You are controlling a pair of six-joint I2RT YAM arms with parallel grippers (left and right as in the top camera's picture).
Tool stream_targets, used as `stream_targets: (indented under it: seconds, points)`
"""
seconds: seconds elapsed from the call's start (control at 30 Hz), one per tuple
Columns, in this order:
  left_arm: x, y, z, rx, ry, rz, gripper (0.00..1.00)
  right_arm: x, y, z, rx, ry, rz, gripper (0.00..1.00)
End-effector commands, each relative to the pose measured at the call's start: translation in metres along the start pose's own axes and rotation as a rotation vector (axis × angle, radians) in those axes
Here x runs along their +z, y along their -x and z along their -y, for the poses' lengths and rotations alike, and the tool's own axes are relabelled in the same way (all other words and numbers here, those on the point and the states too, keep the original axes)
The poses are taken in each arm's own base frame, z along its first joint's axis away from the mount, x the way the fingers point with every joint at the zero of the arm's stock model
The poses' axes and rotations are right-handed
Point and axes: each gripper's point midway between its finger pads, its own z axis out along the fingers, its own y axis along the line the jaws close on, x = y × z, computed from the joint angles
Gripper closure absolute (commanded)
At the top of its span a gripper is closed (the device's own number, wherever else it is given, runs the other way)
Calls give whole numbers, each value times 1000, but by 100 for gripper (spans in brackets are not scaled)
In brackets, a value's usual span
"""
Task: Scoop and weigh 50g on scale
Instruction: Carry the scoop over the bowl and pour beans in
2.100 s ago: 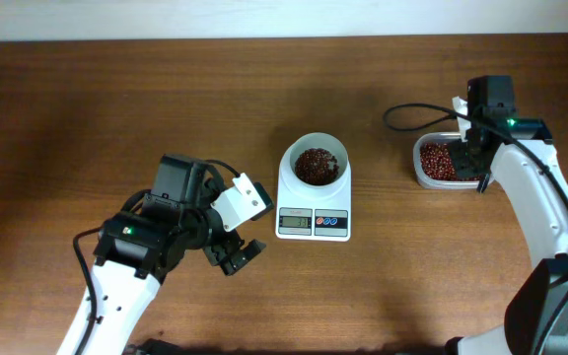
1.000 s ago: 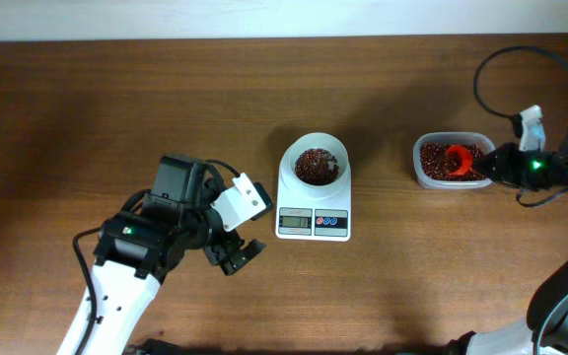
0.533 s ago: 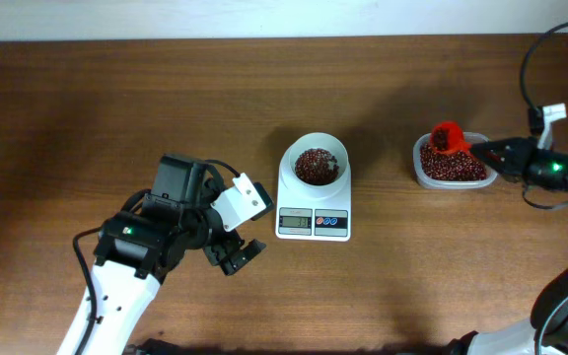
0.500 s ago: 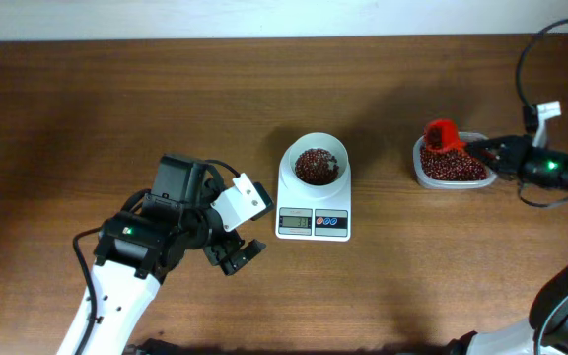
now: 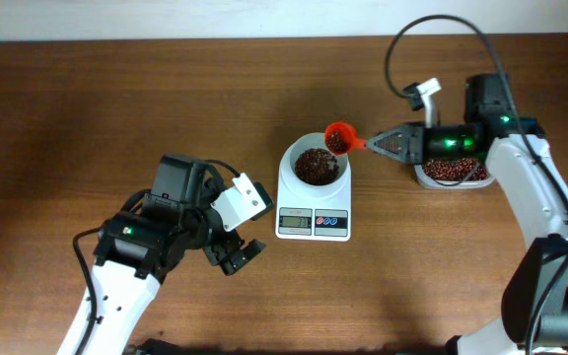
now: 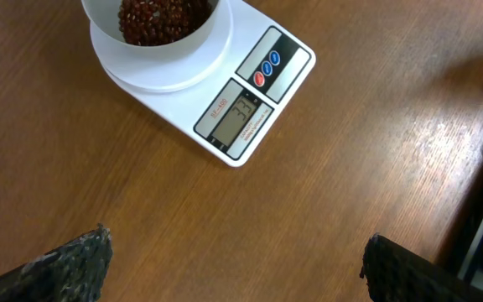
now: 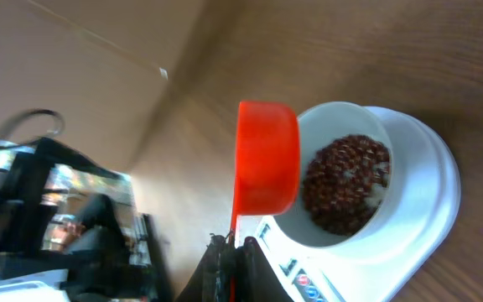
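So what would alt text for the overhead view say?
The right tool holds a red scoop at the rim of the bowl on the scale, already holding beans. The left tool hangs open at lower left.

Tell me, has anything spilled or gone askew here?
Nothing stands out. The beans sit inside the bowl on the scale, none loose on the table, and the right gripper holds the scoop over the bowl's rim.
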Motion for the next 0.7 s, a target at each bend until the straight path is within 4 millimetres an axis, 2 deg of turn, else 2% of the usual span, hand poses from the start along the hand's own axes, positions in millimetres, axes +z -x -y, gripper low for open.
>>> stream_targets:
  seconds: [0.0, 0.03, 0.1, 0.17, 0.2, 0.23, 0.3, 0.33, 0.37, 0.4, 0.43, 0.47, 0.5, 0.53, 0.57, 0.63, 0.67]
  points:
    - [-4, 5, -1, 14, 5, 21, 1, 19, -8, 15, -50, -122, -64, 96]
    - [-4, 5, -1, 14, 5, 21, 1, 25, -10, 11, -107, -111, -81, 96]
    - [-4, 5, -1, 14, 5, 21, 1, 30, -14, 21, -150, -197, -119, 96]
    - [-4, 5, -1, 14, 5, 21, 1, 34, -16, 19, -177, -189, -127, 96]
    - [-4, 5, -1, 14, 5, 21, 1, 35, -16, 23, -230, -219, -141, 96]
    - [-4, 5, -1, 14, 5, 21, 1, 33, -16, 31, -202, -265, -145, 96]
    - [-4, 5, -1, 14, 5, 21, 1, 38, -14, 11, -273, -147, -126, 96]
    - [-4, 5, -1, 14, 5, 20, 1, 36, -12, 22, -243, -213, -128, 96]
    - [-4, 5, -1, 14, 5, 21, 1, 38, -14, 8, -260, -131, -123, 96]
    - [-4, 5, -1, 14, 5, 21, 1, 39, -14, 3, -303, -95, -120, 96]
    - [-4, 5, -1, 14, 5, 21, 1, 36, -11, 22, -236, -211, -123, 96]
    - [-4, 5, -1, 14, 4, 21, 1, 38, -12, 14, -235, -163, -118, 96]
    - [-4, 5, -1, 14, 4, 21, 1, 39, -14, -3, -304, -61, -111, 96]
    - [-4, 6, -1, 15, 5, 21, 1, 38, -13, 7, -312, -122, -121, 96]
    - [-4, 5, -1, 14, 5, 20, 1, 36, -13, 22, -231, -213, -131, 96]
    - [-4, 5, -1, 14, 5, 21, 1, 40, -16, 4, -299, -109, -131, 96]
    - [-4, 5, -1, 14, 5, 21, 1, 40, -14, 13, -285, -163, -131, 96]
